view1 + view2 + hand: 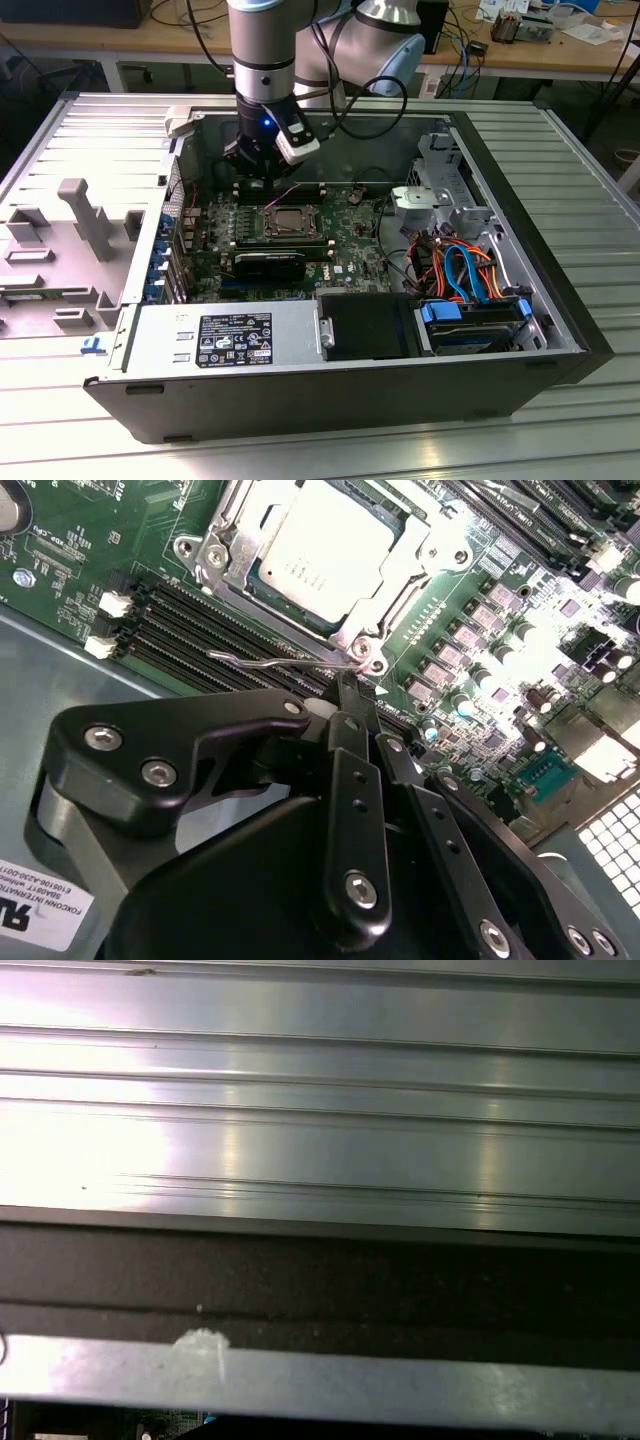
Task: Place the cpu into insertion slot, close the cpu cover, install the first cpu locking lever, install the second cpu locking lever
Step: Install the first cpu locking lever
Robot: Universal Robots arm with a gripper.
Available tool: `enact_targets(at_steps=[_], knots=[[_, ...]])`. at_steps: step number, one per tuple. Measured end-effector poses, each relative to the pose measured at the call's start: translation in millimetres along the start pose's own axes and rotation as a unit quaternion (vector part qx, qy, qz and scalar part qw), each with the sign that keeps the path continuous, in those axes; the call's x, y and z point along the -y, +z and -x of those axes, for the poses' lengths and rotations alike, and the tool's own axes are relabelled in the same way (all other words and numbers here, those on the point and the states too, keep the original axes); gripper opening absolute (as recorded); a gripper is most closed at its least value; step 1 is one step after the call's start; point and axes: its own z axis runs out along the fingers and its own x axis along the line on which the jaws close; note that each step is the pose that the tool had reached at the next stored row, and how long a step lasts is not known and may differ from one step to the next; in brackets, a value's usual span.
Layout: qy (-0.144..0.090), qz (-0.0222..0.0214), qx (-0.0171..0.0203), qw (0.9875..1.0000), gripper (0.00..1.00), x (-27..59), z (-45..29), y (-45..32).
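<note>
The cpu (325,555) sits in the slot (240,575) with the cover (400,570) down over it. The tool (345,695), fingers pinched narrow and holding nothing, rests against a wire lever (285,663) beside the socket (lever not yet latched, by appearance). Judged step: first locking lever; it calls for pressing down and hooking under its catch.
</note>
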Motion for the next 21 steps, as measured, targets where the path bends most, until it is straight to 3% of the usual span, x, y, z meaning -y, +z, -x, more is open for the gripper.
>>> enact_targets(at_steps=[21], knots=[[0.000,-0.0018,-0.0001,1.0000,0.11,0.3,6.2,3.8]])
